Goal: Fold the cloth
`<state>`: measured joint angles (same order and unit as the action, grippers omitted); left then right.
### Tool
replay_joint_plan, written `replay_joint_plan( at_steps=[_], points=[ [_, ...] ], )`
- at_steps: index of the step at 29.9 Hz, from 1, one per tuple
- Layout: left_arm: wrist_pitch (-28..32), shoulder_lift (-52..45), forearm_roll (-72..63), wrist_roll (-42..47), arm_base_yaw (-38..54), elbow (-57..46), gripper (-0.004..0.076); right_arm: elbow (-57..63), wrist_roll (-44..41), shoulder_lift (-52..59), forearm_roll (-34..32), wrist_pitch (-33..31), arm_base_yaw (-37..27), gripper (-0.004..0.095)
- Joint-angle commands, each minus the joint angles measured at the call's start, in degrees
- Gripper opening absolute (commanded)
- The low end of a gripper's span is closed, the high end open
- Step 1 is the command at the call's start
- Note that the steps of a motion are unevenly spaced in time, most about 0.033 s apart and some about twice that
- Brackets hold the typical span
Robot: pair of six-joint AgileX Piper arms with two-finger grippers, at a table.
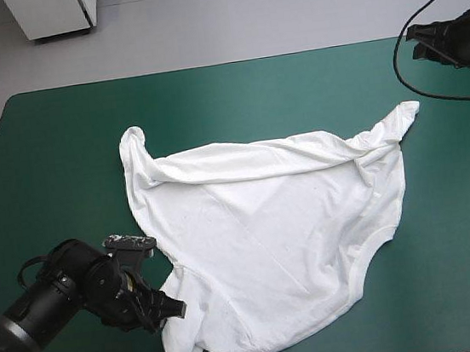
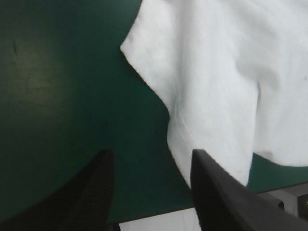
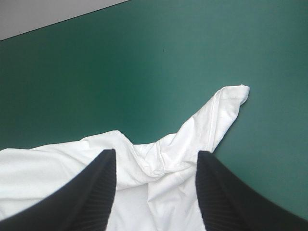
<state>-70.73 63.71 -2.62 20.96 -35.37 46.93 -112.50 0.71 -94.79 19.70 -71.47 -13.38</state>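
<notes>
The T-shirt (image 1: 268, 232) is creased, matt white cloth — the teal-green cover (image 1: 60, 146) smooth, faintly sheened.

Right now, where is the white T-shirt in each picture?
High view: T-shirt spread rumpled on the teal-green cover.
Left wrist view: T-shirt edge ahead of the open left tool.
Right wrist view: T-shirt ahead of the open right tool.
Shared landmark: pointed sleeve tip, in high and right wrist views.

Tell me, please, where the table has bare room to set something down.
Bare teal-green cover lies beyond the T-shirt along the far edge, and between it and the right edge. Crowded: near left, at the left end effector; far right corner, at the right end effector.
</notes>
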Motion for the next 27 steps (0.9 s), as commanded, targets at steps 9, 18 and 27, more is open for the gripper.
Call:
replay_joint_plan(
  at_steps=[9,18,27],
  points=[
    [5.1,-0.5,-4.3,3.1,-1.4,-5.6,0.036,-1.1,0.1,2.8,1.3,-0.2,-0.4,0.0465],
    [13.0,8.6,-2.5,4.0,-5.5,-7.6,0.0353,-1.1,0.1,2.9,1.3,-0.2,-0.4,0.0463],
    [17.0,13.1,1.7,6.4,-5.6,-8.6,0.0007,-1.1,0.1,2.9,1.0,-0.2,-0.4,0.0463]
  ],
)
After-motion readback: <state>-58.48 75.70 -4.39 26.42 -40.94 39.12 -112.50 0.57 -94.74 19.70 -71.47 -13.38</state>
